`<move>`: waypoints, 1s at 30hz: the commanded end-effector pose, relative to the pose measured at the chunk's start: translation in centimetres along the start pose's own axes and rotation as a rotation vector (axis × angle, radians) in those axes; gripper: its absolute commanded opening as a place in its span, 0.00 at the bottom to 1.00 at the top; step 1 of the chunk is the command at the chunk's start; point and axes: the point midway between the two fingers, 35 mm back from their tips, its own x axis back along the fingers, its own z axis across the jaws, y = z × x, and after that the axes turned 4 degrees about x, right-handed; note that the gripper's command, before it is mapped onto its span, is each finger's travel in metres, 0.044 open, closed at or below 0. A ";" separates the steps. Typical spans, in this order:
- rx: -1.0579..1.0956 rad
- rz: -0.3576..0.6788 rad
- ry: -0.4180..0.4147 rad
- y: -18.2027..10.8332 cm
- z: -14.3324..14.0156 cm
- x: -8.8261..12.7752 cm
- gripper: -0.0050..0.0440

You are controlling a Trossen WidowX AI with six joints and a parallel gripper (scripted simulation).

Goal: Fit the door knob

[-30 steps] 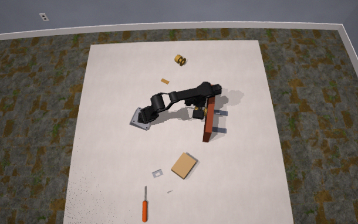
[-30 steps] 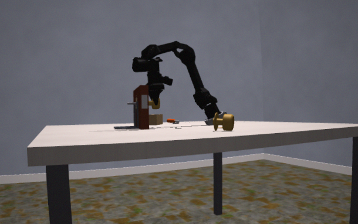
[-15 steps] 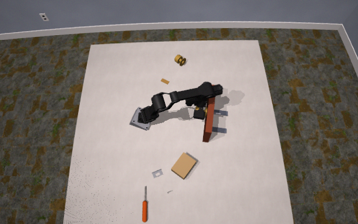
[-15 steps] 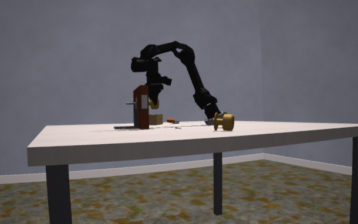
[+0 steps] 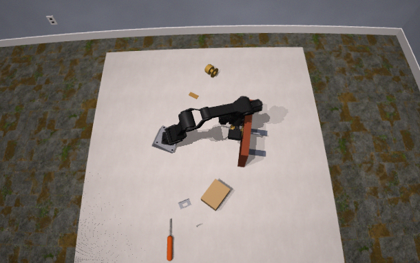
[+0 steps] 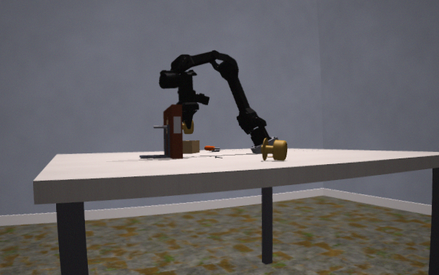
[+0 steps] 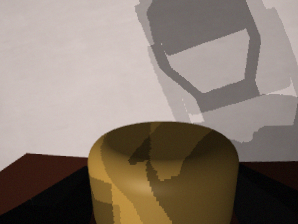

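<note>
A red-brown wooden door piece [image 5: 245,140] stands upright on the white table, and it also shows in the side view [image 6: 173,131]. My gripper [image 6: 188,124] hangs down beside its robot-facing side and is shut on a brass door knob [image 6: 186,127]. The knob fills the lower middle of the wrist view [image 7: 162,183], seen from its curved side. It sits close against the wood at latch height, and a grey spindle [image 6: 160,127] sticks out of the far side of the wood. From above, the knob [image 5: 233,127] is mostly hidden under the wrist.
A second brass knob [image 5: 211,69] lies at the table's far end, near in the side view [image 6: 274,149]. A tan box [image 5: 215,193], a grey plate [image 5: 184,202], an orange screwdriver [image 5: 169,243] and a small tan piece [image 5: 193,95] lie around. Grey brackets [image 5: 257,142] brace the wood.
</note>
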 end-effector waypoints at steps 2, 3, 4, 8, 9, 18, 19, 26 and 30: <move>0.000 0.013 -0.006 -0.5 0.0 0.4 0.10; 0.000 0.013 -0.006 -0.6 0.0 0.4 0.10; 0.000 0.013 -0.006 -0.6 0.0 0.4 0.10; 0.000 0.000 0.000 -0.2 0.0 0.0 0.20; 0.000 0.000 0.000 -0.2 0.0 0.0 0.25; 0.000 0.000 0.000 -0.2 0.0 0.0 0.69; 0.000 0.000 0.000 -0.2 0.0 0.0 0.74; 0.000 0.000 0.000 -0.2 0.0 0.0 0.98; 0.000 0.000 0.000 -0.2 0.0 0.0 1.00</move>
